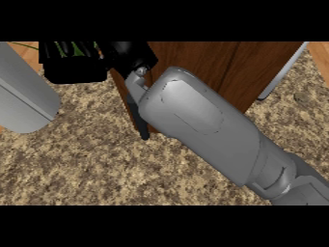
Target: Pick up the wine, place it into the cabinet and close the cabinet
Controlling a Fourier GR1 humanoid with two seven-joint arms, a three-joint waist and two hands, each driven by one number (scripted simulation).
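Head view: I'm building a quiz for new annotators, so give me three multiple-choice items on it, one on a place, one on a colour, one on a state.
1. Where is the right hand? A at the view's top, by the cabinet; B in the lower left corner; C at the far right edge.
2. What colour is the cabinet? A white; B dark brown; C green.
3. The wine is: A standing in the open; B lying on its side; C partly hidden.

1 A: the black hand shows beside the wood front.
2 B: its panels are brown wood.
3 C: its green shows behind the black hand's fingers.
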